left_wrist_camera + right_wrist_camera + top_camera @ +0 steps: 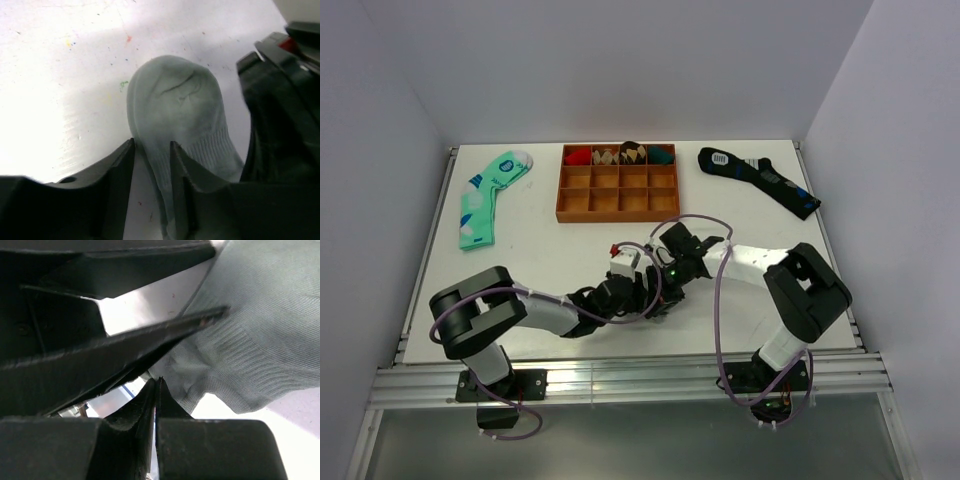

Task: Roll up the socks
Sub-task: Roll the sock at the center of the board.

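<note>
The light-grey ankle socks (177, 107) lie on the white table in the left wrist view, toe end away from the camera and ribbed cuff toward it. My left gripper (151, 150) is open, with a strip of the cuff edge and bare table between its fingers (120, 167); the right-hand finger lies over the cuff. My right gripper (156, 382) is shut, its tips pinching a fold at the edge of the sock (250, 340). In the top view both grippers meet mid-table (655, 285) and hide the sock.
A mint-green patterned sock (485, 195) lies at the back left. A dark navy sock (760, 180) lies at the back right. A wooden divided tray (618, 195) holding rolled socks stands at the back centre. The right arm's dark body (285, 100) is close beside the sock.
</note>
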Motion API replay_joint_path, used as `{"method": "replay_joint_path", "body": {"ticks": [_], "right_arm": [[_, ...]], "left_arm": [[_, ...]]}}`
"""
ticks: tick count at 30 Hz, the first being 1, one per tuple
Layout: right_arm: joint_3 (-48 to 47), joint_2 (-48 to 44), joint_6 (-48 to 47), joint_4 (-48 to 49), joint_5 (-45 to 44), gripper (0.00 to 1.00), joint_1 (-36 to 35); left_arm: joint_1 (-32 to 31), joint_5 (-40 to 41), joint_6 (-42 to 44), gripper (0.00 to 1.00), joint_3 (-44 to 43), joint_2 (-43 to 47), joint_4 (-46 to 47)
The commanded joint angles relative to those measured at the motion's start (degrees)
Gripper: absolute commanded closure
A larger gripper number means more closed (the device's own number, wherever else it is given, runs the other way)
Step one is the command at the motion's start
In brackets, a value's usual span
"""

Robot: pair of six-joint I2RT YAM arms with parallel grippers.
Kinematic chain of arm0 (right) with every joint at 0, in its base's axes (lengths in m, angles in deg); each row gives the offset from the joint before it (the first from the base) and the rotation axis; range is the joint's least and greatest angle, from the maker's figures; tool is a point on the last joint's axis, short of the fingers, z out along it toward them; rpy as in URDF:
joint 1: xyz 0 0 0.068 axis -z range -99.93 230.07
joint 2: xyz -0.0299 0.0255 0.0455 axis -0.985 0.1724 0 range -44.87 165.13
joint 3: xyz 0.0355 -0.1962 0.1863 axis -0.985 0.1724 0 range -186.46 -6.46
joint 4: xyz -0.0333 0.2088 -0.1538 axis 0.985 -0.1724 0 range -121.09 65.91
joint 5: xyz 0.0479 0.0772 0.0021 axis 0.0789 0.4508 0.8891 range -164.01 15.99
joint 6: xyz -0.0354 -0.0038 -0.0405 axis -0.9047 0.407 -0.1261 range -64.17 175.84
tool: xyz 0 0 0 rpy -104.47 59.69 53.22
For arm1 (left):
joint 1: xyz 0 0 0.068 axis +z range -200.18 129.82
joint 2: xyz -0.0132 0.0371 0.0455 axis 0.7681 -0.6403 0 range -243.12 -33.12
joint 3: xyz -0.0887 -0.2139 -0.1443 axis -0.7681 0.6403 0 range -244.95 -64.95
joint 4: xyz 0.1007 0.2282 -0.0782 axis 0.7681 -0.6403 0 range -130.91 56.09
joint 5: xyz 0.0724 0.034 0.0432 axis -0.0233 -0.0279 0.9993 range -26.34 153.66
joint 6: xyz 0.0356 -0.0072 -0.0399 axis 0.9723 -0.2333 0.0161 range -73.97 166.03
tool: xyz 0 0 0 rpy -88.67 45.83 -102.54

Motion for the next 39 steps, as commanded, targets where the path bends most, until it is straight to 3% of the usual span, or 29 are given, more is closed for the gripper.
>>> {"method": "replay_joint_path", "body": {"ticks": [1, 3, 8, 24, 39], "right_arm": [[0.3, -2.9, -0.9, 0.2, -0.4, 0.96, -0.3], [0.3, -3.2, -1.0, 0.0, -0.4, 0.96, -0.3], [1.1, -2.8, -1.1, 0.3, 0.0, 0.96, -0.3], [2.6, -0.6, -2.3, 2.5, 2.7, 0.96, -4.6], [-5.6, 5.1, -0.5, 1.2, 1.5, 0.96, -3.4]], "left_arm": [[0.1, 3.5, -1.0, 0.64, -1.7, -2.0, -3.7], [0.1, 4.0, -1.8, 0.7, -1.7, -2.6, -4.1], [0.1, 5.7, -3.5, 1.0, -1.4, -4.1, -4.8], [2.5, 12.2, -8.6, 1.0, -2.4, -3.5, -13.1], [1.3, 9.7, -6.6, 1.0, 4.9, -0.5, -5.0]]}}
